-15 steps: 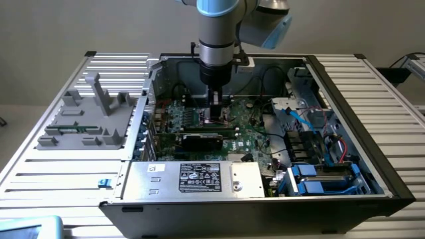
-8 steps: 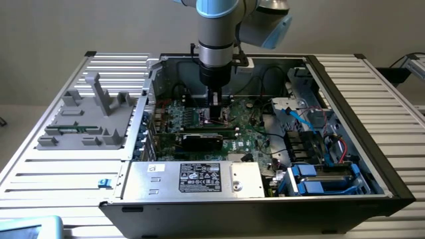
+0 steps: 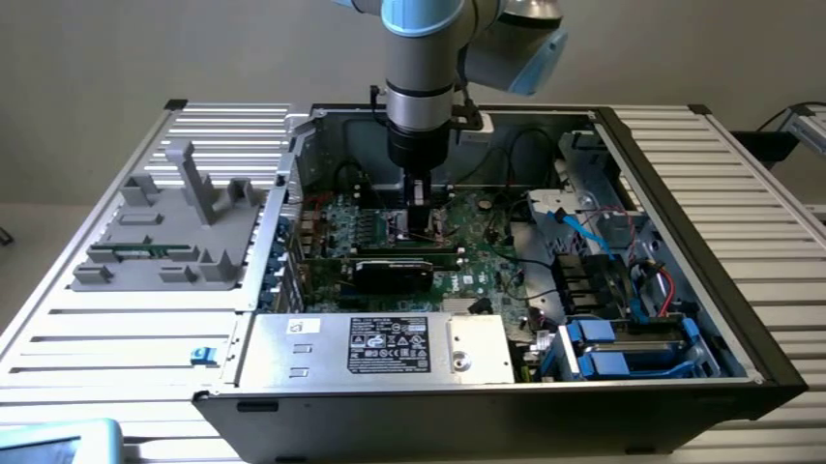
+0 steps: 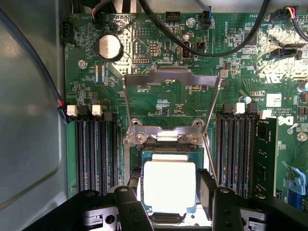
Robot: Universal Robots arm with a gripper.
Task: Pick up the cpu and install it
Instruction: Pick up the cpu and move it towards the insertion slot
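Gripper [image 4: 168, 191] clamped on the cpu [image 4: 169, 185] over green motherboard [image 4: 144, 48], open case [image 3: 490, 420] on slatted table [image 3: 729, 174], grey wall [image 3: 155, 48] behind.

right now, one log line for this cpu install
gripper: low over cpu | cpu: at socket, seating unclear | load frame: flipped open

place: robotics lab | signs: robot arm [image 3: 420, 87] — opened PC case [image 3: 490, 418] — slatted bench [image 3: 729, 174]

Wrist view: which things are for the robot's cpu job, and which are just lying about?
For the job:
cpu
open metal frame of its socket
pincer, down at the cpu

Just there:
round battery
memory stick
black cable
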